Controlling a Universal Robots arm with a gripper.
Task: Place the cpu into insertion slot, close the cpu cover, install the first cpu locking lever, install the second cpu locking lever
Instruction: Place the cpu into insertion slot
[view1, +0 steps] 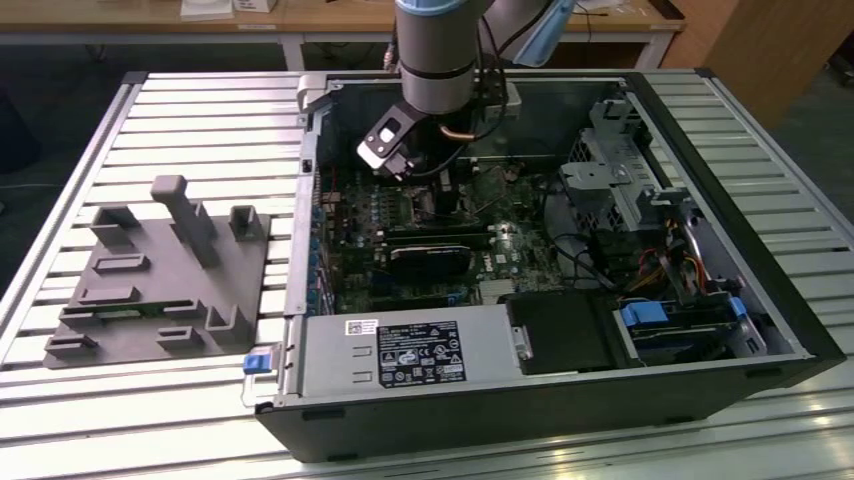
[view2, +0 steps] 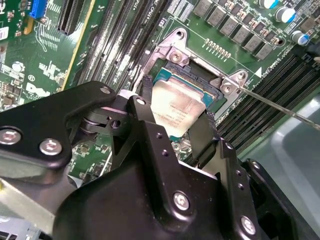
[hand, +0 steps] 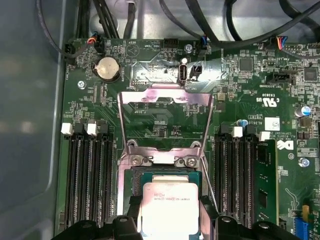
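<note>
Gripping the cpu (view2: 177, 107) by two opposite edges, gripper (view2: 178, 104) closed against the chip, low over the insertion slot (view2: 199, 81) in the middle of the motherboard (hand: 165, 132). Looks to be down within the silver rim already, though hard to tell whether fully seated or slightly proud. Judged as the first step, then: placing, not yet let go. Behind the socket in the first wrist view, the cpu cover (hand: 165, 95) raised on its hinge (bare board visible through its window) and clear of the chip. Beside the socket, a thin locking lever (view2: 280, 107), swung out and unlatched. Calls for a level chip, edges square to the rim, before any release. Long black memory slots (hand: 87, 180) on either side. From the exterior view, reaching down into the open computer case (view1: 534, 410), with a grey fixture block (view1: 160, 270) well apart on the slatted table (view1: 200, 120), toward the exterior view's left.
</note>
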